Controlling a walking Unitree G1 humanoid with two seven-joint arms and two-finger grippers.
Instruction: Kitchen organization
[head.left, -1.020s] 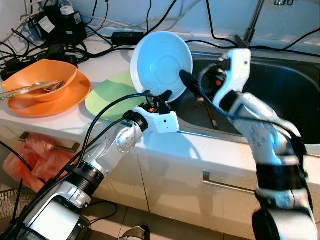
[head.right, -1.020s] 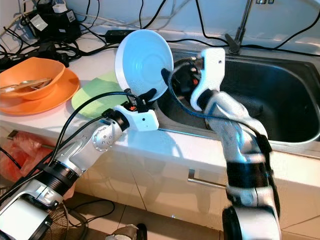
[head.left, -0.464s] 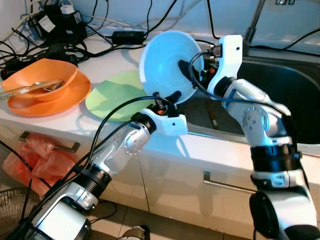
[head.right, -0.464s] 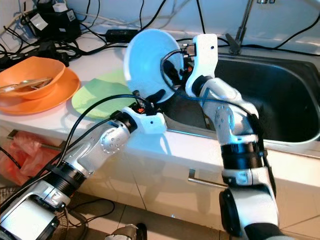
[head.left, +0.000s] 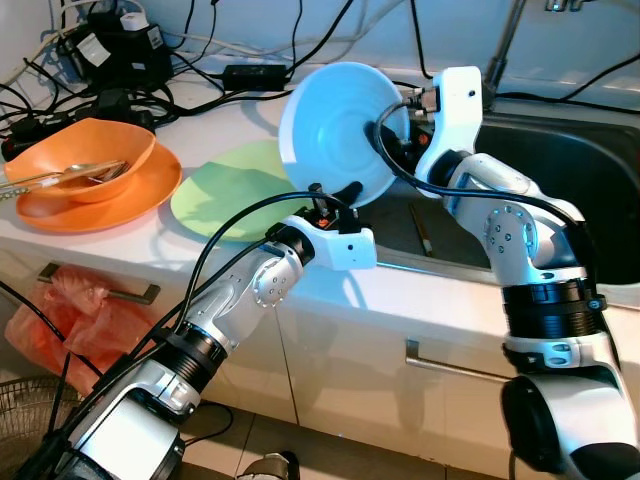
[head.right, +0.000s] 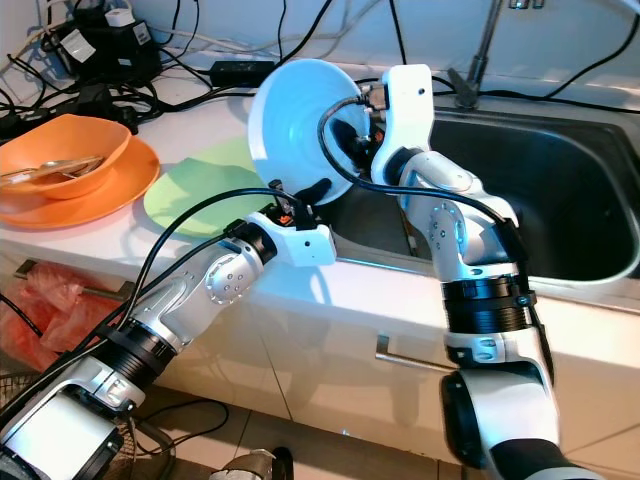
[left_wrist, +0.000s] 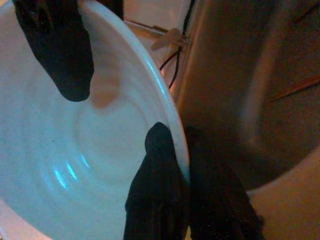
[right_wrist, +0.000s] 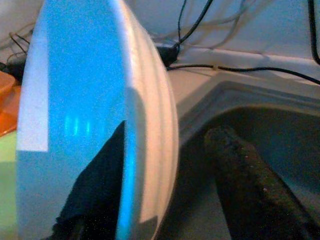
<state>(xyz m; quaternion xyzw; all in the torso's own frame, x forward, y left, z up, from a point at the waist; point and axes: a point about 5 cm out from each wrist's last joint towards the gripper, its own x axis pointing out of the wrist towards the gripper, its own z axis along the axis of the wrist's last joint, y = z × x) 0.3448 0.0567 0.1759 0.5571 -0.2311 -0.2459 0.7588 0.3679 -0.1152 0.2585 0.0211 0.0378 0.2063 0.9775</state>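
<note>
A light blue bowl stands on edge in the air above the counter's edge beside the sink, hollow side facing me. My left gripper is shut on its lower rim, one finger inside and one behind. My right gripper straddles the bowl's right rim and is open. One of its fingers lies against the bowl's inner face; the other finger stands apart behind it, over the sink.
A green plate lies on the white counter left of the bowl. Farther left an orange bowl with utensils sits on an orange plate. Cables and adapters crowd the back. Chopsticks lie in the sink, and the faucet rises behind.
The left gripper carried the bowl to the right, toward the sink. The right gripper barely moved and still straddles the bowl's right rim.
</note>
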